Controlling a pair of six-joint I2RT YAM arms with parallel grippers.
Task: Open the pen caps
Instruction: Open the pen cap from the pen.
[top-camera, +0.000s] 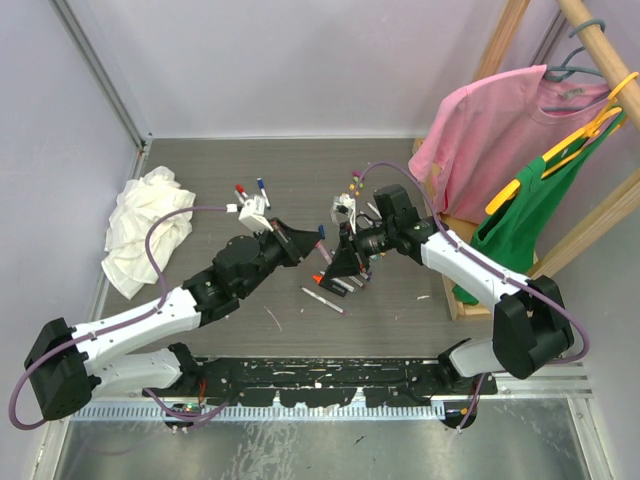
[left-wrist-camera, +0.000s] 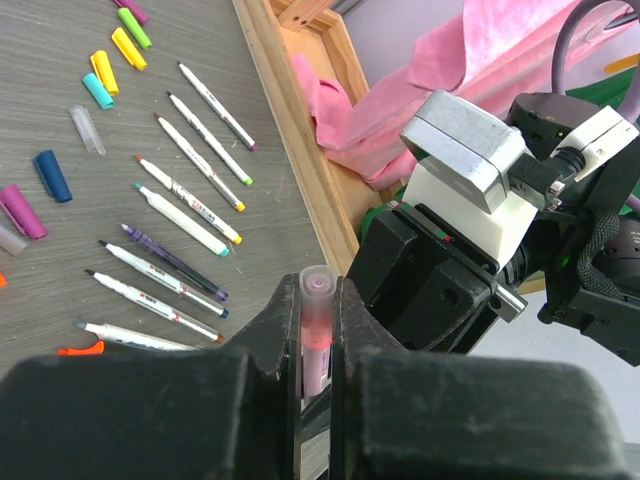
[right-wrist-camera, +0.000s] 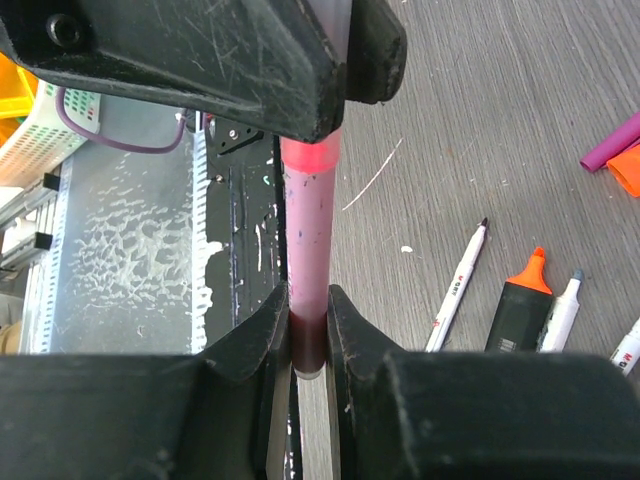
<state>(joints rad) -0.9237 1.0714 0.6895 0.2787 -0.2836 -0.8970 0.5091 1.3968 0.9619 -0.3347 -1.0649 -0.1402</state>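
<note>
Left fingers (left-wrist-camera: 270, 340) and right fingers (right-wrist-camera: 250, 340) each clamp an end of one pink pen (right-wrist-camera: 308, 230). Right wrist view: long axis runs 12 to 6, so pull along it.

1. We count two arms: left arm (top-camera: 150, 320) and right arm (top-camera: 470, 265).
2. Two pincers: left pincer (left-wrist-camera: 318, 305), right pincer (right-wrist-camera: 308, 315).
3. One pink pen (right-wrist-camera: 308, 230); at least ten uncapped pens (left-wrist-camera: 181, 218).
4. Among the loose caps (left-wrist-camera: 100, 70) we see two yellow, one green, one teal, one blue, one clear.
5. One rag (top-camera: 145, 225); one pink shirt (top-camera: 480, 125); one green top (top-camera: 530, 215).
</note>
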